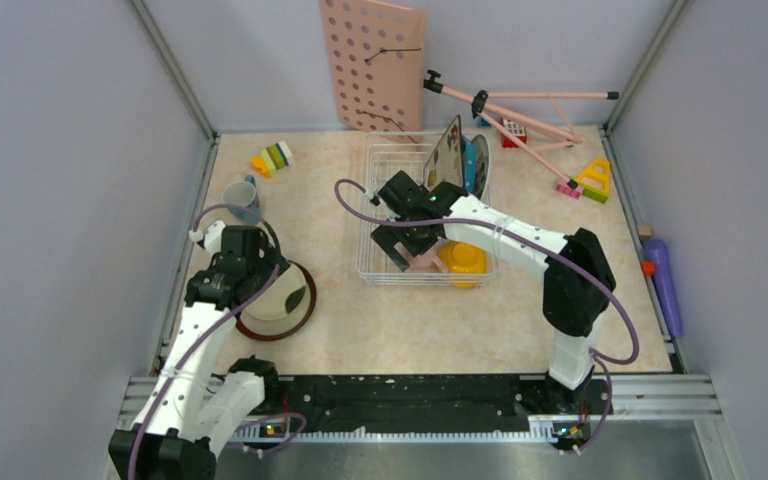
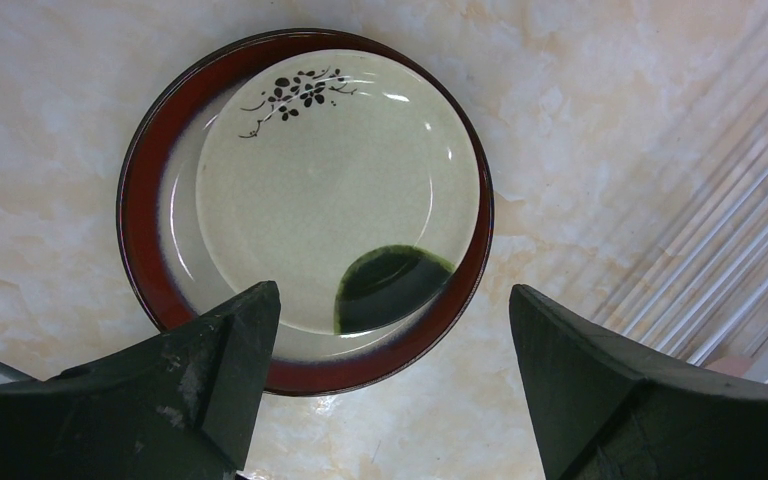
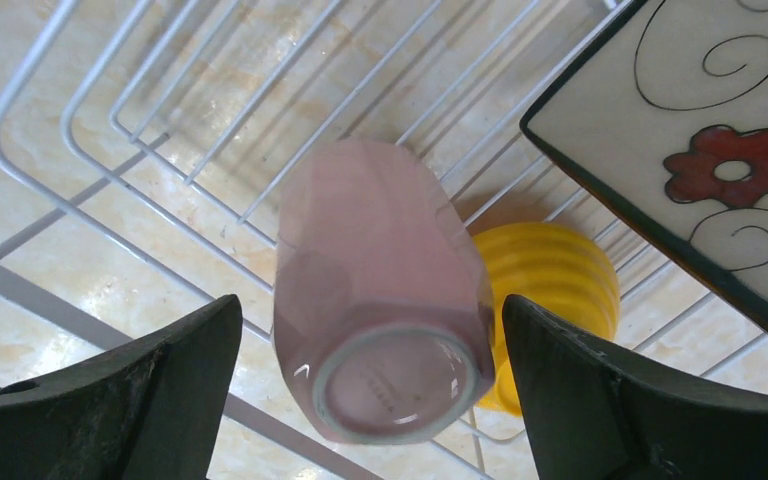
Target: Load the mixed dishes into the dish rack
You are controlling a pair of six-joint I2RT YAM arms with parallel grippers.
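Left wrist: left gripper (image 2: 390, 295), jaws apart, hung directly above round brown-rimmed cream plate (image 2: 330, 190); right wrist: right gripper (image 3: 370, 300) straddled faceted pink mug (image 3: 380, 250), jaws apart.

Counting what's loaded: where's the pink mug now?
Top view: pink mug is inside the dish rack at its near edge, just left of the yellow bowl; the right gripper's open fingers flank it in the right wrist view.
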